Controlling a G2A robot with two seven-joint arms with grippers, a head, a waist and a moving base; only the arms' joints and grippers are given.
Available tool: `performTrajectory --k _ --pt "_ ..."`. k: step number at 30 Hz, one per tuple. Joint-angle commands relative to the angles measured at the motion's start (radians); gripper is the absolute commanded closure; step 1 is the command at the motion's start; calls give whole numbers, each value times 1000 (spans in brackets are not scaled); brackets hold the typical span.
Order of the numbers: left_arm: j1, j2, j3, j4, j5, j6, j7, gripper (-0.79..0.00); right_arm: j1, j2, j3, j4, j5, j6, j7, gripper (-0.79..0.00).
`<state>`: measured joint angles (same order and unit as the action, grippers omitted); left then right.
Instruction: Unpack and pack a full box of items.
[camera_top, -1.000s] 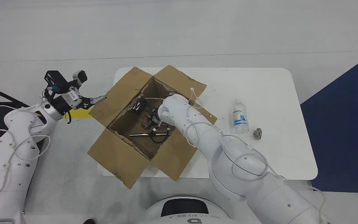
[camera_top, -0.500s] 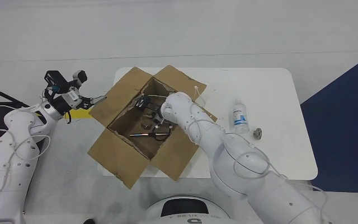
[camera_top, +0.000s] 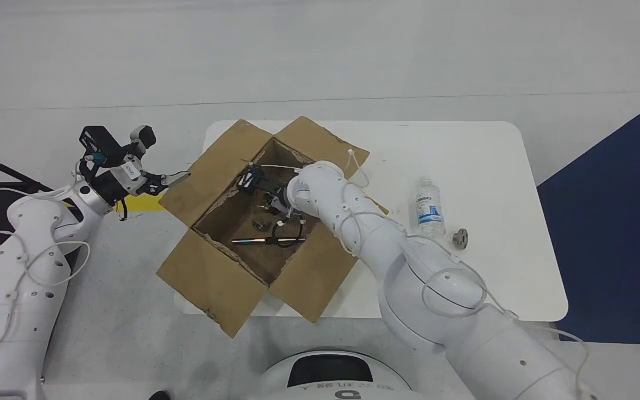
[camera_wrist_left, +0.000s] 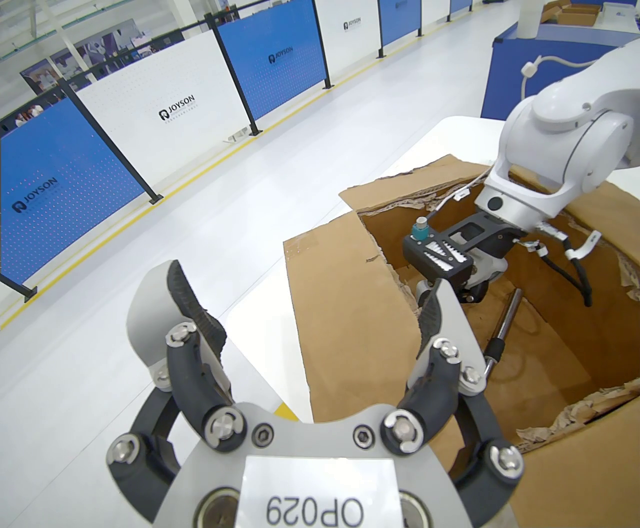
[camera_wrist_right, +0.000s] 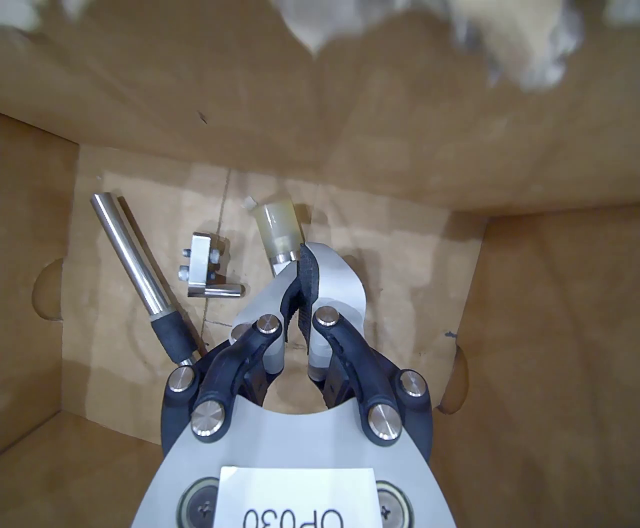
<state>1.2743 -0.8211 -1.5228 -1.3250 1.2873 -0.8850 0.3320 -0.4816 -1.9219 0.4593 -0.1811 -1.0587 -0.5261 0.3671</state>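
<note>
Evidently the unpacking half is partway through and the repacking has not begun: some things are out, others are inside the box (camera_top: 210, 280).

At the far left, the left gripper (camera_wrist_left: 305, 285) hangs beside the box's outer flap, fingers spread wide and holding nothing.

Next comes the open cardboard box, on the left part of the table (camera_top: 500, 280). On its floor lie a metal rod (camera_wrist_right: 131, 250) with a black grip and, just beside it, a small metal bracket (camera_wrist_right: 202, 267). The right gripper (camera_wrist_right: 301, 265) is down inside, fingers closed and empty, with a small pale-capped piece (camera_wrist_right: 279, 231) just beyond their tips.

Further right, well apart from the box, a clear bottle (camera_top: 428, 208) lies on the table with a small grey part (camera_top: 460, 238) just beside it.

At least three pieces are left to bring out.
</note>
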Motion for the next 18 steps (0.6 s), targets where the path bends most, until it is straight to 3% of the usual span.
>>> performTrajectory --k 1,8,13,18 --pt "0 0 0 0 0 0 0 -785 -1 4 -1 -9 -10 -24 -34 -215" --pt "0 0 0 0 0 0 0 -785 -2 21 -3 -20 -40 -85 -115 -259" --pt "0 0 0 0 0 0 0 -785 -11 21 -11 -43 -66 -74 -83 -268" --pt "0 0 0 0 0 0 0 -785 -16 11 -15 -60 -71 -89 -36 -385"
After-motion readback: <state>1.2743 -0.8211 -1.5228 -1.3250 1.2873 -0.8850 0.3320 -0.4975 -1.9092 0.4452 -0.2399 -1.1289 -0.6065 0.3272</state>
